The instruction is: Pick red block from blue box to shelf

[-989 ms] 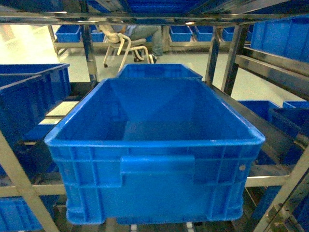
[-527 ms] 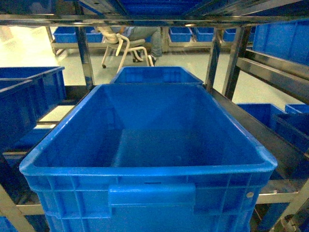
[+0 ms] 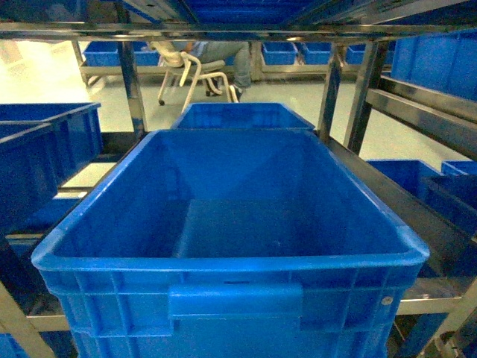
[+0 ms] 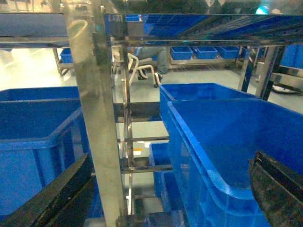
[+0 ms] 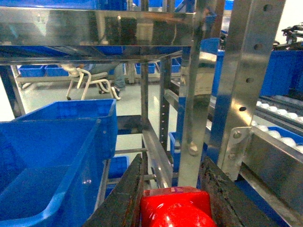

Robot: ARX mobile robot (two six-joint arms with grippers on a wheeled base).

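In the right wrist view my right gripper (image 5: 173, 163) is shut on the red block (image 5: 175, 208), which sits glossy between the two dark fingers, just in front of the shelf's steel posts (image 5: 196, 94). The left gripper (image 4: 173, 158) stands open and holds nothing; its fingers (image 4: 61, 194) spread wide beside a shelf upright (image 4: 97, 118). The shelf (image 3: 131, 82), a grey steel rack, fills the head view, where neither gripper shows. The blue box is in view.
A large deep blue ribbed crate (image 3: 231, 224) sits on the shelf tier straight ahead, with another (image 3: 238, 115) behind it. More blue crates stand left (image 3: 45, 149) and right (image 3: 440, 60). A roller track (image 5: 279, 137) runs at the right.
Compared with a second ago the head view has closed in on the big crate, which now looks larger and lower. Nothing has visibly shifted in the last half second.
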